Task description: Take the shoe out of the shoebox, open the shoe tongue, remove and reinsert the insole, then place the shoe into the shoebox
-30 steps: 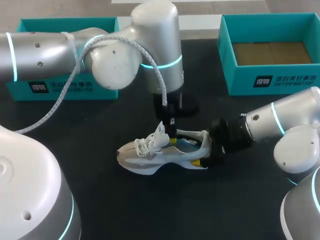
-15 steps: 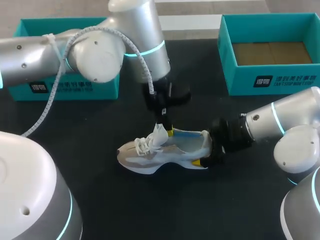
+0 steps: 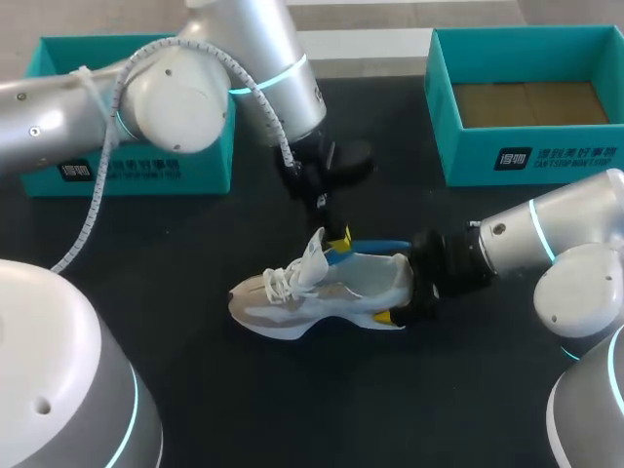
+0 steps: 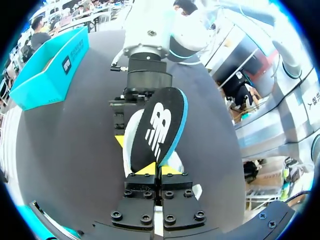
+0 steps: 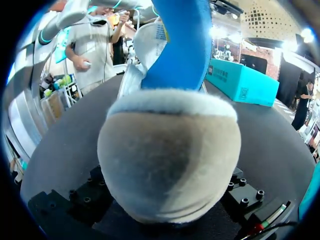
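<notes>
The head camera overlooks the table [image 3: 244,400] from behind, while both wrist cameras closely face the shared shoe [image 3: 322,292] and insole [image 4: 160,125], the right seemingly against the heel.

The table [image 3: 292,409] is lit brightly and evenly from overhead. Soft glare is spread over the left arm [image 3: 175,97], and only a faint shadow is cast beneath the shoe [image 3: 322,292]. In the left wrist view the insole [image 4: 155,130] is evenly lit; in the right wrist view the shoe's heel is shaded low down.
</notes>
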`<state>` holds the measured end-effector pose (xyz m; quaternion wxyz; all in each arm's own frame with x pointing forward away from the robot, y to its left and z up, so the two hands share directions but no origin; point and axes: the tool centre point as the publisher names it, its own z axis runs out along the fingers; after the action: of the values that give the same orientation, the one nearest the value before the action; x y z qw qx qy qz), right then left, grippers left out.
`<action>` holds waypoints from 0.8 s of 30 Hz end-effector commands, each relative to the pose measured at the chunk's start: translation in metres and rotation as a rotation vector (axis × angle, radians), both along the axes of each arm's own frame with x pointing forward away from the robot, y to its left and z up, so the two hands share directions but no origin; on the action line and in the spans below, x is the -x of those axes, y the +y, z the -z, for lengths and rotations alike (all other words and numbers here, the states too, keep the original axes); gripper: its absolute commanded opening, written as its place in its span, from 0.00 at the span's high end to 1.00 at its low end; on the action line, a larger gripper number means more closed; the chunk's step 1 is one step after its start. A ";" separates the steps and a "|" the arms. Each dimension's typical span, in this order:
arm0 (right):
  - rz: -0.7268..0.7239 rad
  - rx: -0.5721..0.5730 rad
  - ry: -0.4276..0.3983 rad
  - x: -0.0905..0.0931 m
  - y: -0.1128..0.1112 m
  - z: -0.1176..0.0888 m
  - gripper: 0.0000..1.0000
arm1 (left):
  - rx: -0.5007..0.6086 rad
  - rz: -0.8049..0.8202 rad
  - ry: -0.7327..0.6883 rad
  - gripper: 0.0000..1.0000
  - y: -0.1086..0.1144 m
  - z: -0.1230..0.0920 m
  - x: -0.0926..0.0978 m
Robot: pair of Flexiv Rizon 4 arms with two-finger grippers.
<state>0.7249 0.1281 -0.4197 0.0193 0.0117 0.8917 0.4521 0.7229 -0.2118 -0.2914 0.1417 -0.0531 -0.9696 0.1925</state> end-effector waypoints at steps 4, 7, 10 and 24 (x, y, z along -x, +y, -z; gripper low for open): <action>0.001 0.004 0.000 0.000 0.001 0.000 1.00 | 0.048 0.036 -0.005 1.00 -0.026 0.001 -0.008; 0.001 0.004 0.000 0.000 0.001 0.000 1.00 | 0.069 0.048 -0.016 1.00 -0.032 -0.003 -0.007; 0.001 0.004 0.000 0.000 0.001 0.000 1.00 | 0.084 0.054 -0.020 1.00 -0.033 -0.005 -0.005; 0.001 0.004 0.000 0.000 0.001 0.000 1.00 | 0.164 0.079 -0.101 0.57 -0.010 -0.003 0.006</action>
<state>0.7250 0.1279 -0.4196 0.0191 0.0115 0.8917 0.4522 0.7256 -0.2342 -0.2886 0.1105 -0.1147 -0.9548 0.2509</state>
